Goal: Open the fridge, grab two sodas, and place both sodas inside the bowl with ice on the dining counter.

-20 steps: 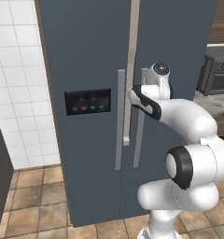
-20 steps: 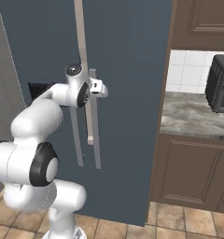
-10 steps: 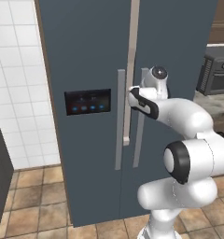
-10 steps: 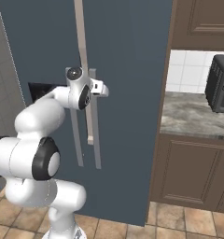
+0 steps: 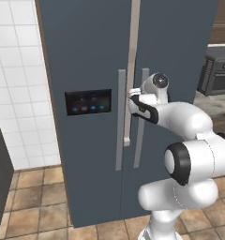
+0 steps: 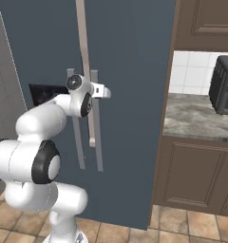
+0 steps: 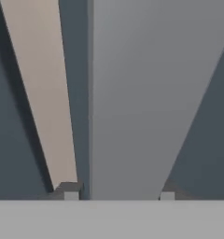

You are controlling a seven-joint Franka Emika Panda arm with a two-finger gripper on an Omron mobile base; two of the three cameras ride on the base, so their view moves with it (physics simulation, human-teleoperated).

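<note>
The slate-blue fridge [image 5: 86,56] [image 6: 130,57] stands right in front of me, with a black lit panel [image 5: 87,102] on its left door. My gripper [image 5: 135,96] [image 6: 94,91] [image 7: 119,192] is at the right door's long grey handle [image 5: 139,145] [image 6: 98,142] [image 7: 128,102]. In the hand view the handle takes up not quite the whole space between the two fingertips [image 7: 71,191], so the gripper is still open around it. A pale beige strip [image 5: 130,70] [image 7: 39,93] shows between the two doors. The sodas, the bowl and the dining counter are out of view.
White wall tiles [image 5: 16,93] lie left of the fridge. To its right are a stone worktop [image 6: 196,116] on brown cabinets [image 6: 196,175] and a dark oven box [image 6: 225,85] [image 5: 220,75]. The floor is brown tile [image 5: 34,201].
The hand has edged slightly down along the fridge front while staying on the handle. The beige strip between the doors looks about the same.
</note>
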